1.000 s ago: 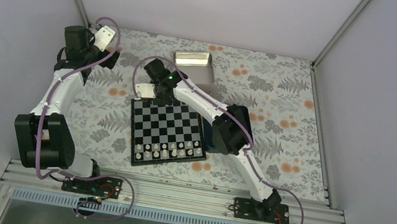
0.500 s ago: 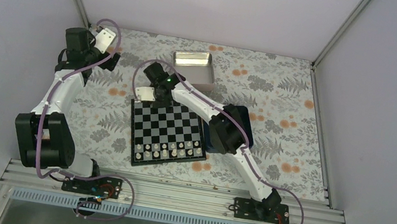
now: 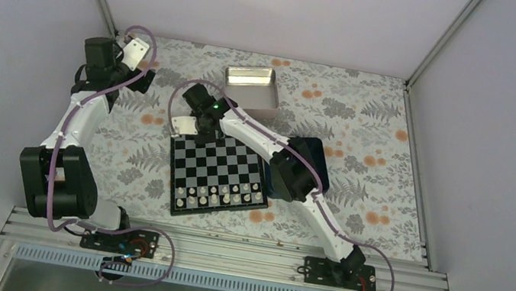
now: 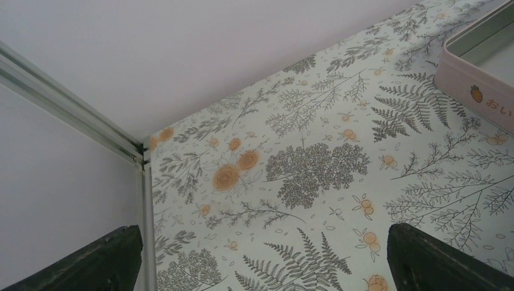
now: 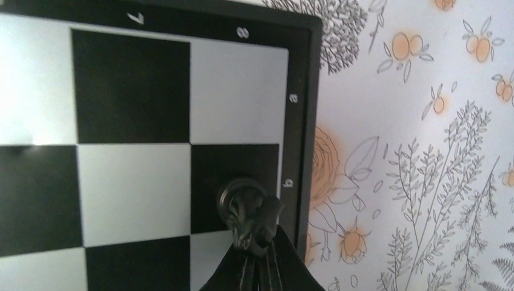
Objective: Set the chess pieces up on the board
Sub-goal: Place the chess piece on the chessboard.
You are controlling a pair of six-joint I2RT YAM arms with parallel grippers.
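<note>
1. the metal tin (image 3: pixel 252 87) sits at the far side of the floral table cover (image 3: pixel 366 123), and we see its shiny floor and inner walls. the left wrist view catches its pale side wall (image 4: pixel 479 79).
2. the navy box (image 3: pixel 320 161) lies just right of the board (image 3: pixel 217 166), mostly hidden under the right arm, so we cannot tell its contents.
3. cream pieces (image 3: pixel 220 195) fill the board's two nearest rows.
4. the right gripper (image 5: pixel 256 245) is clenched on a black chess piece (image 5: pixel 245 203) at a dark edge square next to the border, near the board's far left corner. we cannot tell if the piece's base touches the square.
5. the left gripper (image 4: pixel 260 260) is released, its fingers (image 4: pixel 91 260) spread wide above the cover, well apart from the board.
</note>
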